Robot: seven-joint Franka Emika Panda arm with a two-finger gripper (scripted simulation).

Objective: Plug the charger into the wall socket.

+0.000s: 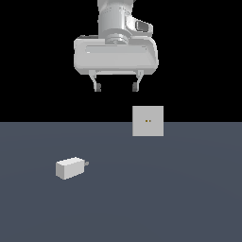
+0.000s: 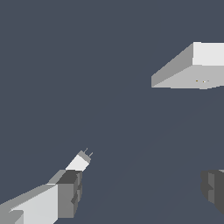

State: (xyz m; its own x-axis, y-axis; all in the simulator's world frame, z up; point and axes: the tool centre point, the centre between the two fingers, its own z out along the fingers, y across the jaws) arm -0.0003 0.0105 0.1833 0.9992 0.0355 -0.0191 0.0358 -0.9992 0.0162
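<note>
In the exterior view, the white two-fingered gripper [image 1: 116,87] is seen spread wide and empty, pointed downward, high above the dark grey floor [image 1: 179,198]. The small white rectangular charger [image 1: 70,168] lies well below it, apart from the flat light-grey square wall socket [image 1: 148,121]. Open floor separates them.

In the wrist view, the charger [image 2: 79,161] appears past one dark fingertip [image 2: 70,192], untouched; the socket [image 2: 192,70] stands well apart.

A flat, dark blue-grey floor [image 1: 189,198] fills the lower half of the exterior view, from the near edge back to a straight far edge. Its surface is plain and even in tone, left to right. Beyond that edge the background [image 1: 33,56] is solid black. In the wrist view the same floor [image 2: 65,65] spreads uniformly behind everything.
</note>
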